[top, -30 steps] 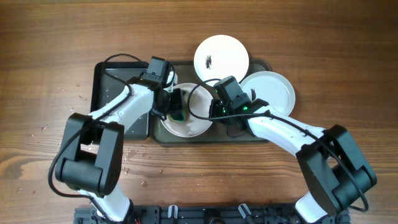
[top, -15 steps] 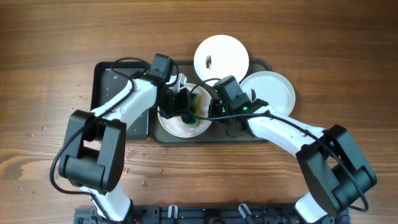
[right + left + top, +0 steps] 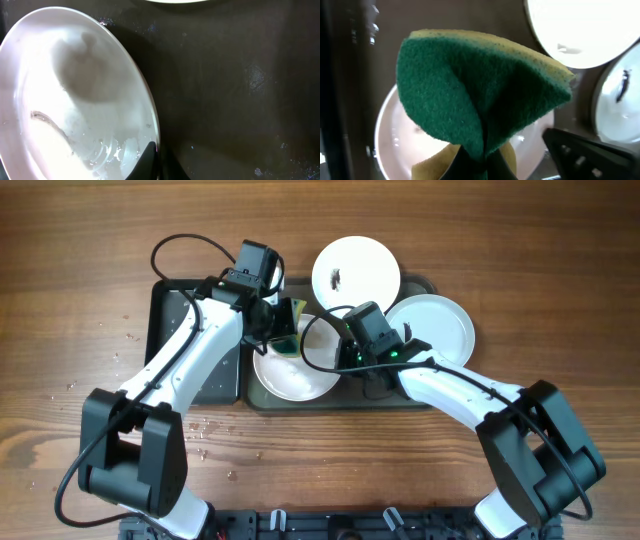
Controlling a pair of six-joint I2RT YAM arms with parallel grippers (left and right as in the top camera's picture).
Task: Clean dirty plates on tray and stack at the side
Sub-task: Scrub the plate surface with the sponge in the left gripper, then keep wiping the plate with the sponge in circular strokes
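Overhead is evenly lit and sharp. Left wrist view: sponge in focus, plate at one o'clock glaring pure white.

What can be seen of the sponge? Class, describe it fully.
The sponge is a two-layer pad with a rough dark green scouring face and yellow foam behind it. It looks soft and is folded. The shut left gripper pinches its lower edge, so the green face bulges outward. In the overhead view it sits over the upper left rim of the front plate on the tray. Whether it touches that plate cannot be told.
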